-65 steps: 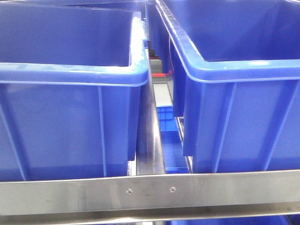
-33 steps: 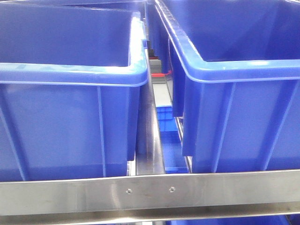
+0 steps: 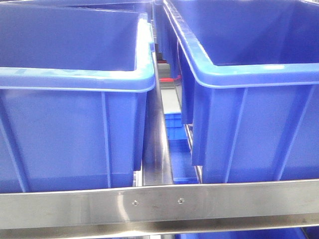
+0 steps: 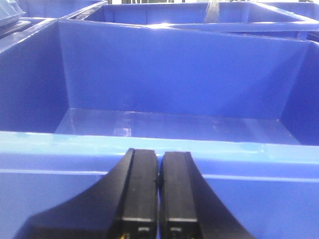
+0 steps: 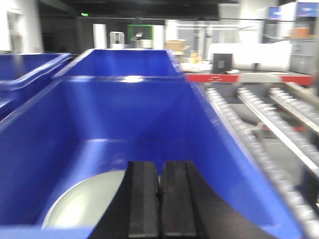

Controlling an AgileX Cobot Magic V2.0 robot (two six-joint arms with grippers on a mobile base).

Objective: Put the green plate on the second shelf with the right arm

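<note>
Green plate (image 5: pixel 82 204): lies flat on the floor of a blue bin (image 5: pixel 209 149), at the near left; its near edge is hidden behind the pincer fingers.
Right pincer (image 5: pixel 159 199): black fingers pressed together, holding nothing, poised over the near rim of the bin with the plate.
Left pincer (image 4: pixel 158 191): fingers closed against each other, empty, just before the near rim of another blue bin (image 4: pixel 164 84).
Front view: two blue bins (image 3: pixel 75 129) (image 3: pixel 249 124) stand side by side behind a steel rail (image 3: pixel 159 201), a narrow gap between them.
Right of plate bin: roller conveyor (image 5: pixel 259 129), blurred.
</note>
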